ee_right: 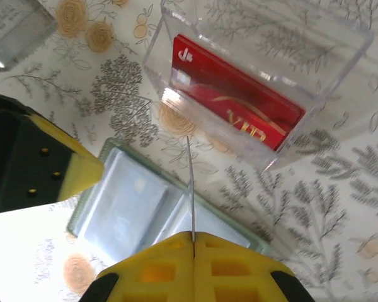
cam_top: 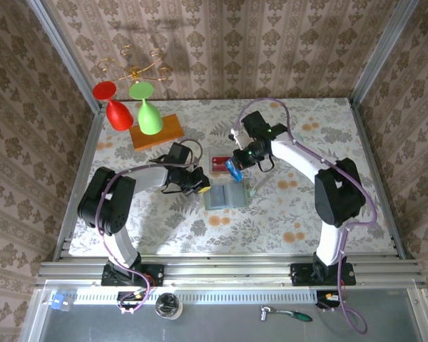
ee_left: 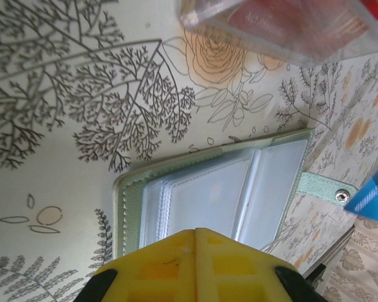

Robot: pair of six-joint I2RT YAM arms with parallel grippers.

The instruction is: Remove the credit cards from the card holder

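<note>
The pale green card holder (cam_top: 225,197) lies open on the floral table, its clear pockets facing up (ee_left: 208,192). My left gripper (cam_top: 200,184) is shut, its yellow fingertips (ee_left: 195,234) meeting over the holder's left edge with nothing visibly between them. My right gripper (cam_top: 237,168) hangs just above the holder's far side, shut on a blue credit card (cam_top: 233,171). That card shows edge-on as a thin line (ee_right: 191,182) in the right wrist view, and as a blue corner (ee_left: 373,198) in the left wrist view. A red credit card (ee_right: 236,100) lies in a clear plastic box (cam_top: 220,161).
At the back left a red cup (cam_top: 114,108) and a green cup (cam_top: 148,114) hang upside down from a gold wire stand (cam_top: 132,70), beside an orange wooden block. Metal rails and patterned walls close in the table (cam_top: 307,214).
</note>
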